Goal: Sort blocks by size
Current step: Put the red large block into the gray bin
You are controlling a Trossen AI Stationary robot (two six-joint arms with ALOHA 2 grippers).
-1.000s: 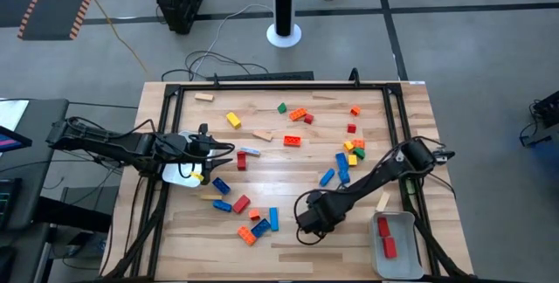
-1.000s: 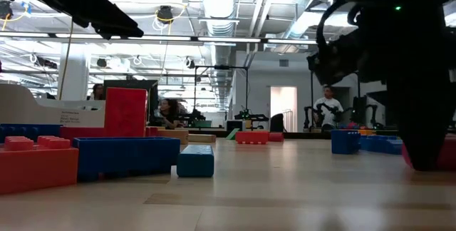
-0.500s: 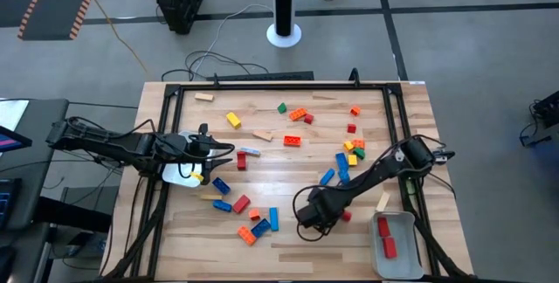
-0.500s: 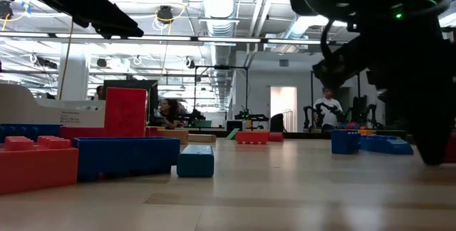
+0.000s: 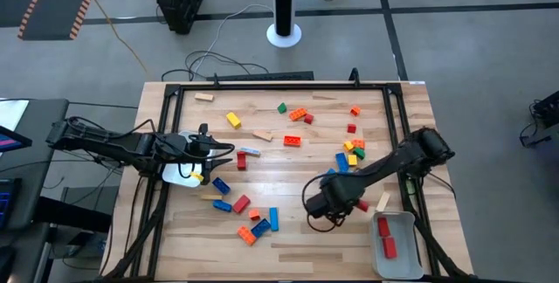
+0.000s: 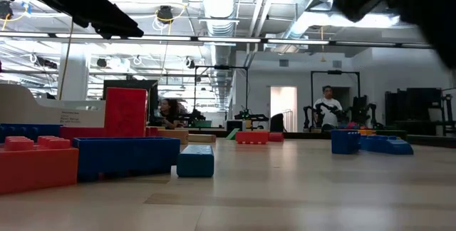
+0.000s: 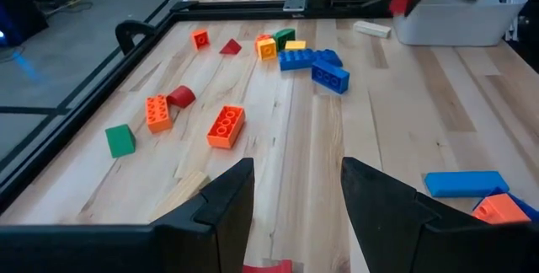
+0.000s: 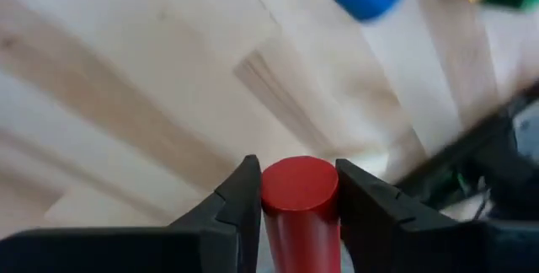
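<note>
**Right gripper lifts a red block near the tray corner**

The table (image 5: 288,231) carries blocks scattered over most of its wooden top. The right arm (image 5: 393,162) reaches in from the right edge toward the near right part of the table, and the left arm (image 5: 113,143) lies across the left edge. A white tray (image 5: 397,252) sits in the near right corner with two red pieces (image 5: 385,237) inside it, and a second white tray (image 5: 182,174) rests at the left edge beneath the left gripper.

The right gripper (image 8: 296,201) is clamped on a red block (image 8: 301,193), a round-ended piece pinched between both fingers (the wrist view shows it raised off the wood). In the high view that block (image 5: 360,204) shows just beside the gripper head, close to the tray.

The left gripper (image 7: 290,193) hangs above the left edge with its fingers spread apart and nothing between them.

A cluster of blue, yellow and orange blocks (image 5: 348,156) lies toward the right edge. A blue bar (image 5: 273,219), a red brick (image 5: 241,203) and an orange brick (image 5: 246,235) lie near the near edge, left of centre. An orange brick (image 5: 293,140) sits mid-table, a yellow one (image 5: 233,120) and a green cube (image 5: 282,107) toward the far edge, and a tan bar (image 5: 204,98) near the far left corner.
</note>
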